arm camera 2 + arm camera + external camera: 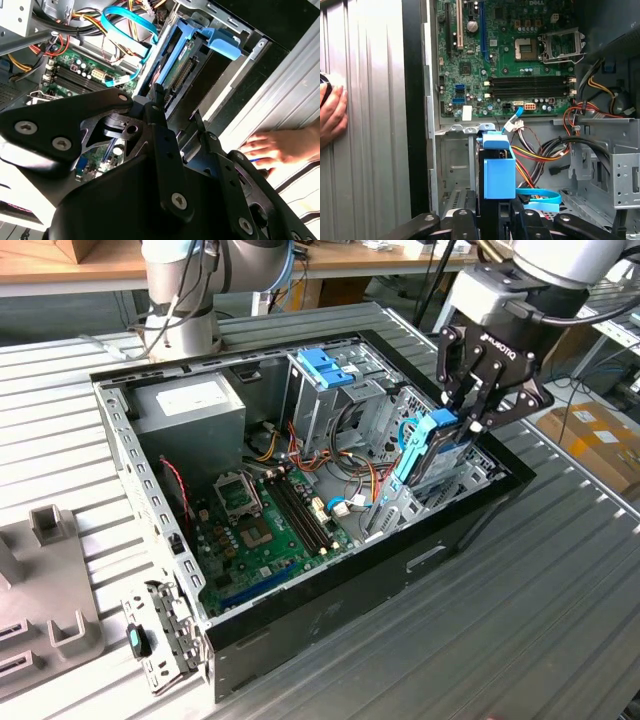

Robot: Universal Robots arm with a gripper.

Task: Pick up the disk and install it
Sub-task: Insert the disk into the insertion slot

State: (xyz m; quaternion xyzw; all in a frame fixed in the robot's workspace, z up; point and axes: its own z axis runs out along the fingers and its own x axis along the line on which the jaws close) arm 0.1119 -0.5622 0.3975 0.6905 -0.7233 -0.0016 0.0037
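Gripper [468, 418]: positioned over the end of the open computer case [330, 615] at the exterior view's right.
Disk [437, 450]: held on edge and tilted, with 1 light-blue rail [499, 170] turned toward the first wrist view; its lower end is sunk into the drive bay inside the case.
Jaws: drawn in narrow and clamped on the disk, with 1 finger on each side.
Motherboard [520, 65]: laid bare on the case floor, just beside the bay.
Grey box [190, 405]: set in the far corner of the case, well apart from the disk.
Hand [280, 147]: a person's, laid on the ribbed table [560, 590] near the case wall.
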